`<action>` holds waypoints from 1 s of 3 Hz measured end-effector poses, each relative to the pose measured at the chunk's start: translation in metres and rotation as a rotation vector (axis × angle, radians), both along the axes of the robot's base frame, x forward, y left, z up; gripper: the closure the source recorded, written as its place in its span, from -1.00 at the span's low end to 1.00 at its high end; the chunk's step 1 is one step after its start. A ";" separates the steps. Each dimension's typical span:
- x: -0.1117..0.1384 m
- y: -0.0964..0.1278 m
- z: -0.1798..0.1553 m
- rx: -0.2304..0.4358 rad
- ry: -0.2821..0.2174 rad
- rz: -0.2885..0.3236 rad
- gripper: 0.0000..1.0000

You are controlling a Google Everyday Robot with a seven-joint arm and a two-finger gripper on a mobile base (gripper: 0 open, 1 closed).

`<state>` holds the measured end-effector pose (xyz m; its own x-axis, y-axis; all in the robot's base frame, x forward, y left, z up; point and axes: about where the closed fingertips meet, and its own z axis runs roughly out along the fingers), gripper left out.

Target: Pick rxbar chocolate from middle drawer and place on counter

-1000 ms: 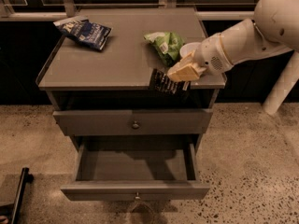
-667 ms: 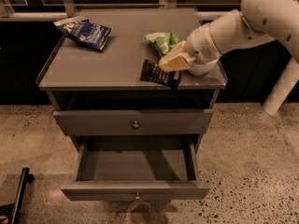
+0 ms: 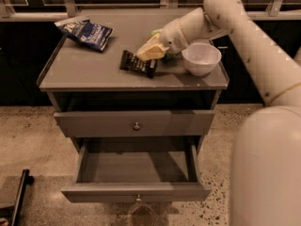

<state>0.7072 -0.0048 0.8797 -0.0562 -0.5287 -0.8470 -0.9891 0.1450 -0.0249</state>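
The rxbar chocolate, a small black wrapper with white print, lies low over the middle of the counter, touching it or just above it. My gripper reaches in from the right and is shut on the bar's right end. The middle drawer is pulled out below, and its grey inside shows nothing in it.
A blue crinkled bag lies at the counter's back left. A white bowl stands at the right, close to my wrist. A green bag peeks out behind the gripper. The upper drawer front is shut. A black object lies on the floor at the left.
My gripper has carried the bar from the counter's right front edge leftward to the middle of the counter and lowered it. The bowl, earlier hidden by the arm, now shows.
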 end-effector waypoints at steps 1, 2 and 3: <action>0.017 0.001 0.018 0.027 -0.045 -0.012 0.65; 0.017 0.001 0.019 0.027 -0.045 -0.012 0.19; 0.017 0.001 0.019 0.028 -0.045 -0.011 -0.26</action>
<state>0.7237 -0.0038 0.8983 -0.0237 -0.5047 -0.8630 -0.9854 0.1575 -0.0650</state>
